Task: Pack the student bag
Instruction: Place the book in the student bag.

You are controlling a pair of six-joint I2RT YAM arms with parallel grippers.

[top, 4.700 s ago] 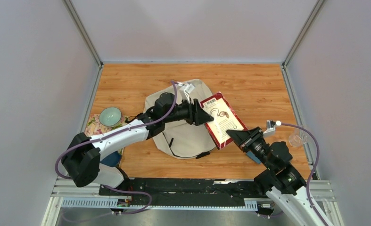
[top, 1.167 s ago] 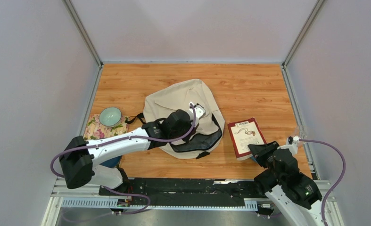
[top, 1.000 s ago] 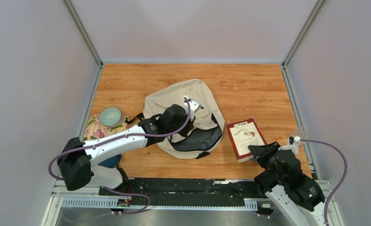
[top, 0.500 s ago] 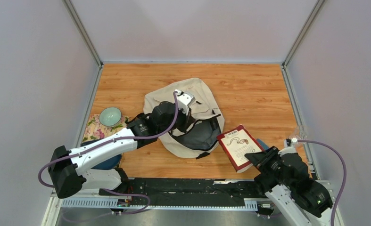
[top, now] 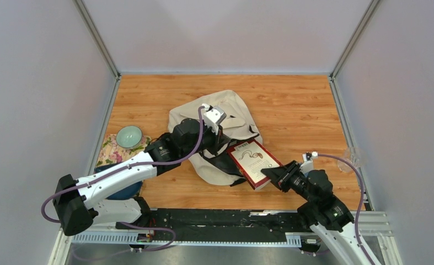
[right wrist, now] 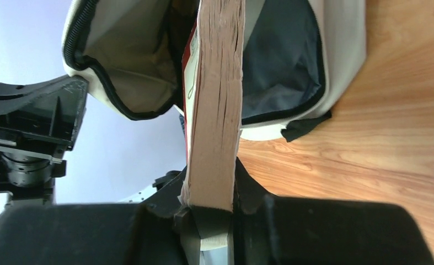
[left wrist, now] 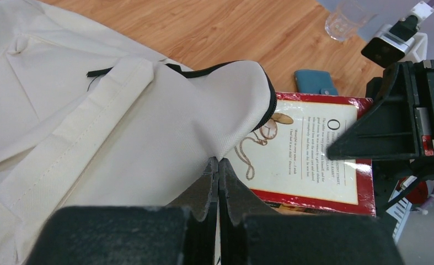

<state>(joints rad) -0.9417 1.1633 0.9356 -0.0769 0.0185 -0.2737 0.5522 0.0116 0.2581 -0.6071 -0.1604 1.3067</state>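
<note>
The cream-beige student bag (top: 234, 109) lies mid-table with its zipped mouth facing the right arm. My left gripper (top: 220, 142) is shut on the edge of the bag's upper flap (left wrist: 148, 121) and holds it lifted, so the dark lining (right wrist: 283, 66) shows. My right gripper (top: 271, 173) is shut on a red-bordered book (top: 254, 162). The book's far end lies at the bag's mouth, under the raised flap. In the right wrist view the book's page edge (right wrist: 214, 105) points into the opening, with the jaws (right wrist: 212, 190) clamped on its near end.
A teal bowl (top: 128, 136) sits on a floral cloth (top: 110, 150) at the left. A clear glass (top: 351, 160) stands near the right wall. A small blue case (left wrist: 315, 81) lies on the wood beyond the book. The wooden table (top: 291, 105) is walled on three sides.
The right gripper has carried the book left from the table's right side to the bag's mouth. The left gripper has drawn the bag's flap up and back, widening the opening.
</note>
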